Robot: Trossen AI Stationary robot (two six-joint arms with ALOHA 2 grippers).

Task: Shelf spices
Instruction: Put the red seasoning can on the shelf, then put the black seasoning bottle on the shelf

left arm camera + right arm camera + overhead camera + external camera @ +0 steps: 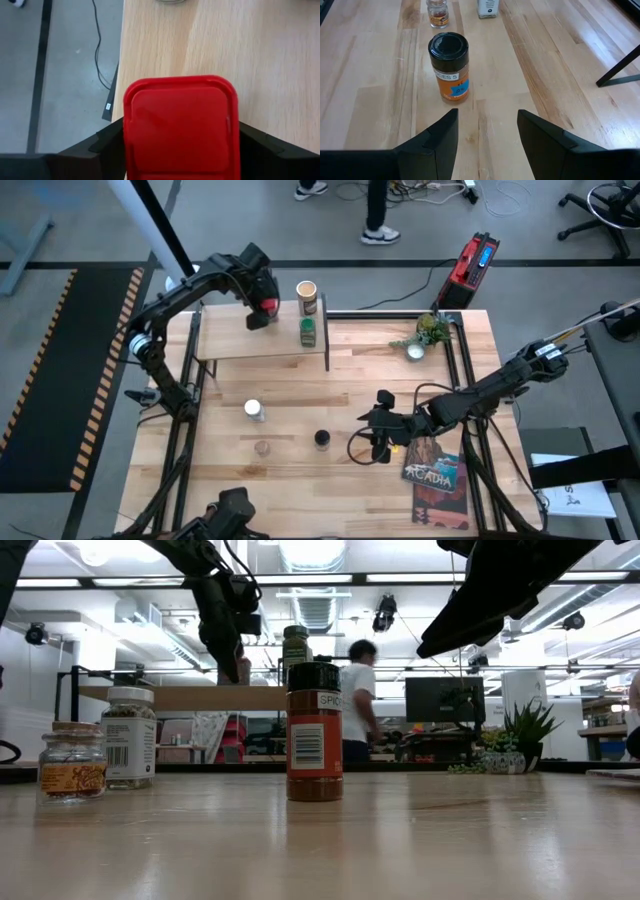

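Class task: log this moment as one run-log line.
left gripper: shut on red tin, over shelf | right gripper: open, facing dark-capped jar

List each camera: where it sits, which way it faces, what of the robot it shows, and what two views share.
High view: overhead, straight down; both arms, left gripper at the shelf.
Low view: tabletop height, level toward the room; arms enter from above.
Left wrist view: down past its fingers gripping the red square tin over the shelf.
Right wrist view: forward past open fingers toward the dark-capped brown jar.
Shared: that jar also stands centred in the low view.
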